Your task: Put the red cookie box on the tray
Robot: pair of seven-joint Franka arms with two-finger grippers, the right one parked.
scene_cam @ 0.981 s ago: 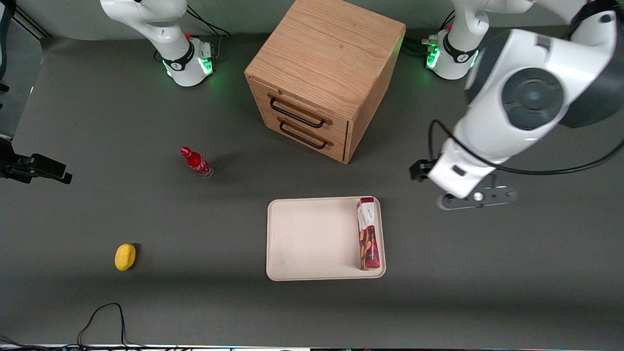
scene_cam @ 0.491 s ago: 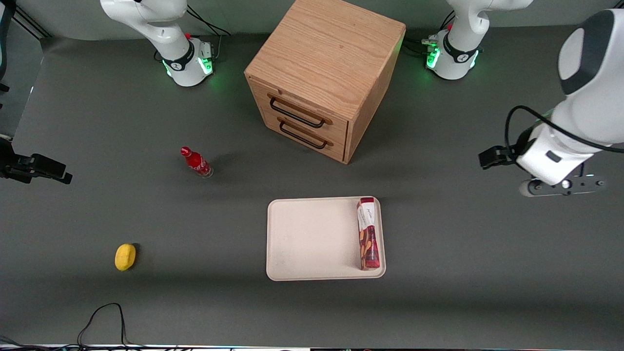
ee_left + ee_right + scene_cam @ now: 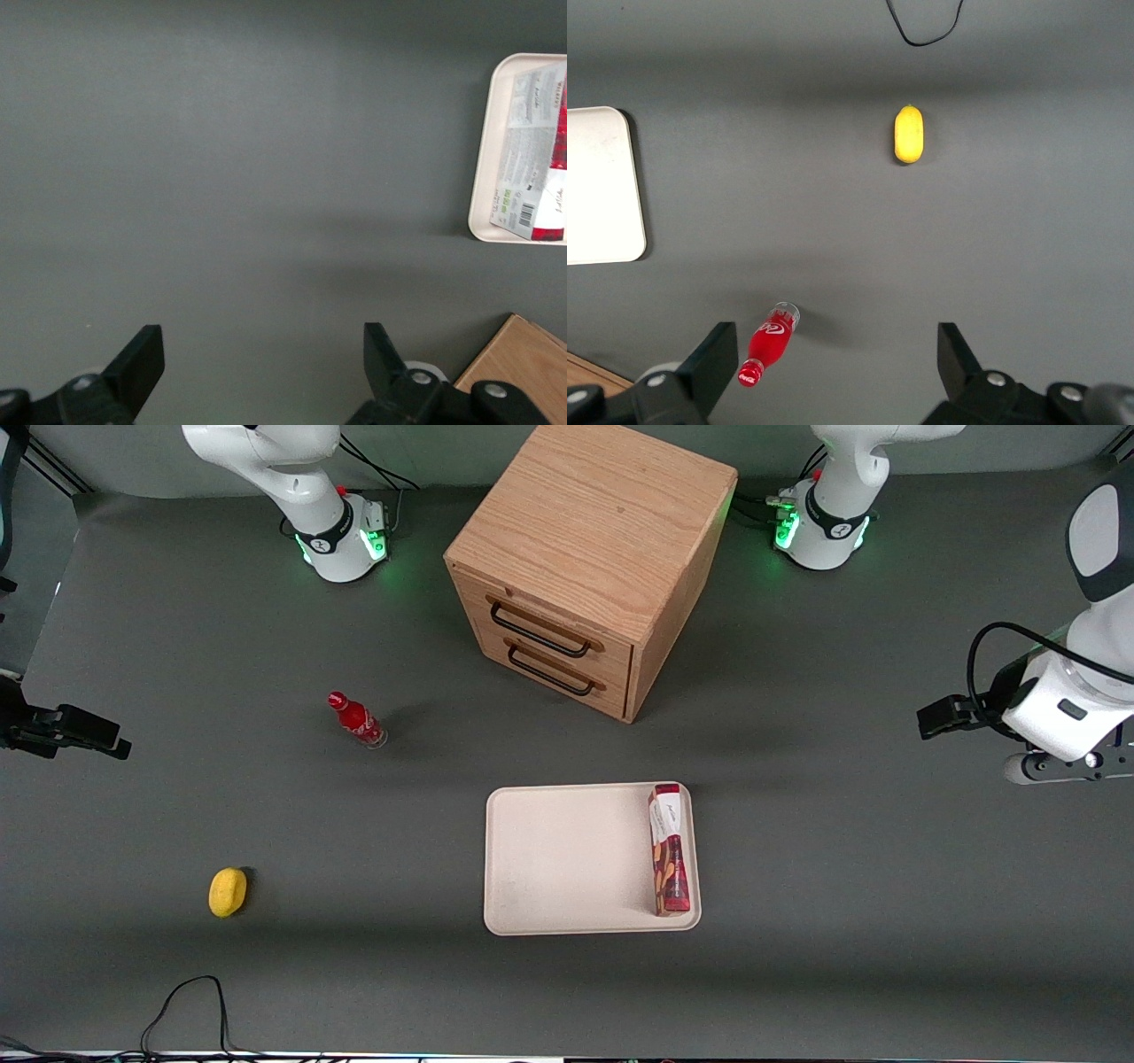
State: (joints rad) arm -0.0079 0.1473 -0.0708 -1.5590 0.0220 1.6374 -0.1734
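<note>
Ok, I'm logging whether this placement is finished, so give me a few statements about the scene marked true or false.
1. The red cookie box lies inside the tray. True.
2. The gripper is shut on the box. False: it is open, holds nothing and hangs over bare table toward the working arm's end.
3. The box lies across the tray's middle. False: it lies along one short side, by the rim.
4. The wooden drawer cabinet has both drawers shut. True.
5. The red bottle stands on the tray. False: it stands on the table.
</note>
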